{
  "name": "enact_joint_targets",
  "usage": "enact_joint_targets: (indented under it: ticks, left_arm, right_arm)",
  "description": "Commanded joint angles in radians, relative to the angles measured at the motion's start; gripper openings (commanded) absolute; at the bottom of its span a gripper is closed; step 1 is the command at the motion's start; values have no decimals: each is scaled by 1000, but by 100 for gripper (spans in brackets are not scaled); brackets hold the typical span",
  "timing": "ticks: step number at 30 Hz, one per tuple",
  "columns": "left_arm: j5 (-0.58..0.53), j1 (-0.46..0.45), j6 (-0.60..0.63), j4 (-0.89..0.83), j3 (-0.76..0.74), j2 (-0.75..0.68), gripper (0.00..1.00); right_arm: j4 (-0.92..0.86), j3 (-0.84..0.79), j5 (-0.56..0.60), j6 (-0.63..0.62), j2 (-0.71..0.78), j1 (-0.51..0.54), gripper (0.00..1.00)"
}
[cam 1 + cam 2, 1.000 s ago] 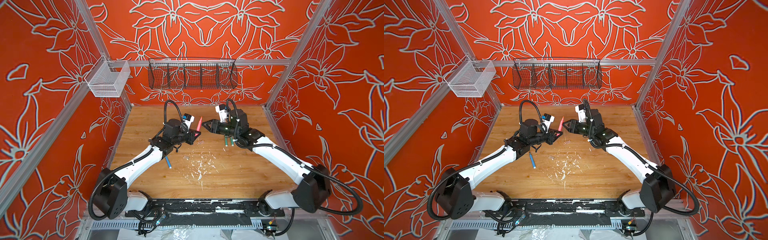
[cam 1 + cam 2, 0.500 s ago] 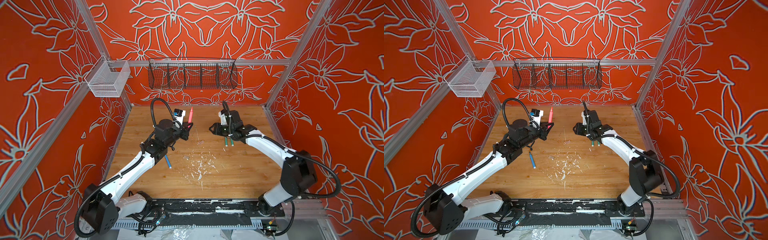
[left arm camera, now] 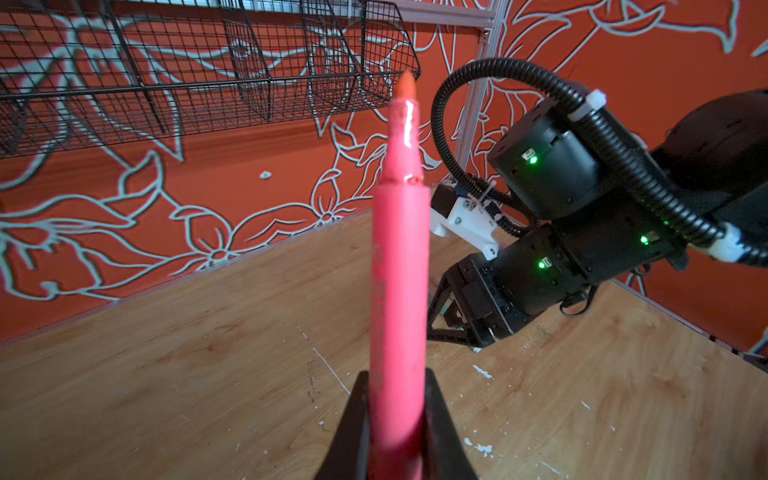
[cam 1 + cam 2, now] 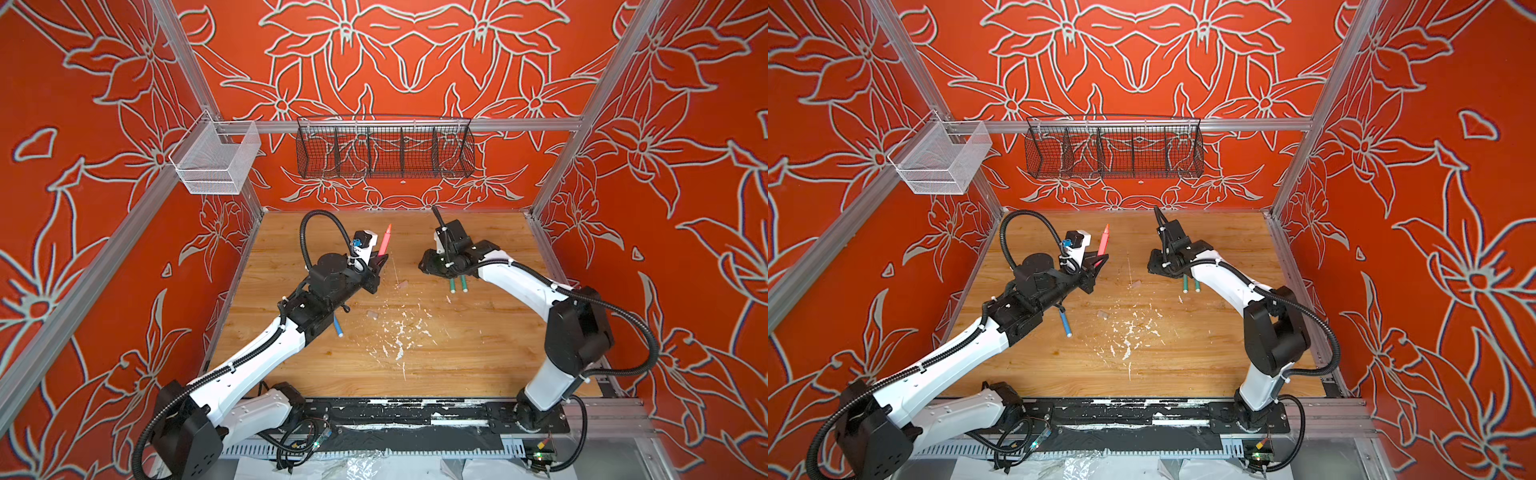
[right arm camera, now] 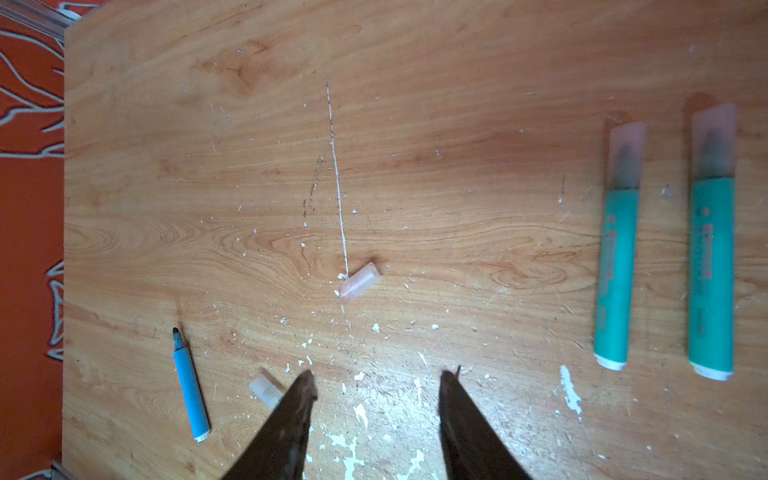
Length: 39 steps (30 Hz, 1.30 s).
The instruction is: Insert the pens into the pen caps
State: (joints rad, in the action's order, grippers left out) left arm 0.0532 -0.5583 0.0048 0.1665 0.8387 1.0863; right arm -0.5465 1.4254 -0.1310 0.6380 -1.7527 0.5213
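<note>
My left gripper (image 3: 397, 374) is shut on the red-pink pen (image 3: 399, 266), which stands tip up and uncapped; both top views show this pen (image 4: 384, 241) (image 4: 1104, 239) above the table's back middle. My right gripper (image 5: 378, 376) hangs open and empty over the wooden table (image 5: 457, 124), pointing down. Two green pens (image 5: 617, 270) (image 5: 710, 270) lie side by side with caps (image 5: 625, 153) on. A blue pen (image 5: 190, 390) (image 4: 338, 328) lies uncapped. Two loose pen caps (image 5: 359, 281) (image 5: 266, 390) rest on the table, one beside a right fingertip (image 5: 307, 380).
A black wire basket (image 4: 384, 151) hangs on the back wall and a white mesh basket (image 4: 214, 160) on the left rail. White paint flecks (image 4: 399, 336) litter the table's middle. Orange walls close three sides.
The two grippers, close together a second ago, have drawn apart. The left arm pulled back left with the red-pink pen; the right arm swung right, turned downward and its jaws widened slightly.
</note>
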Motion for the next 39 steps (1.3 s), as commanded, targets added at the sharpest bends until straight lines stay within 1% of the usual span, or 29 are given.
enact_joint_targets:
  ticks: [1, 5, 7, 12, 16, 22, 24, 25, 30, 32, 39]
  left_arm:
    - [14, -12, 32, 13, 14, -10, 0]
    - [-3, -17, 21, 22, 10, -30, 0]
    - [-27, -17, -3, 21, 5, -39, 0]
    - [-83, -17, -51, 76, -42, -77, 0]
    - [-124, -17, -63, 86, -49, -80, 0]
    - [-115, -17, -51, 89, -46, -74, 0]
    - [-93, -17, -49, 69, -36, -82, 0]
    - [-90, -17, -52, 85, -45, -80, 0]
    - [-87, -16, -63, 87, -48, -62, 0]
    - [-84, -17, -68, 93, -49, -63, 0]
    - [-69, -16, -66, 82, -44, -72, 0]
  right_arm:
    - [-134, 90, 104, -10, -78, 51, 53]
    - [-144, 189, 145, -11, -182, 82, 56]
    - [-154, 234, 177, -15, -237, 95, 57]
    - [-194, 328, 177, -31, -370, 99, 59]
    - [-213, 377, 181, -53, -426, 99, 59]
    - [-228, 421, 169, -76, -491, 99, 59]
    - [-237, 429, 167, -84, -508, 99, 59]
    - [-246, 431, 162, -90, -509, 100, 59]
    - [-259, 408, 166, -112, -510, 103, 57]
    - [-265, 398, 187, -113, -503, 103, 57]
    - [-261, 357, 182, -121, -488, 107, 55]
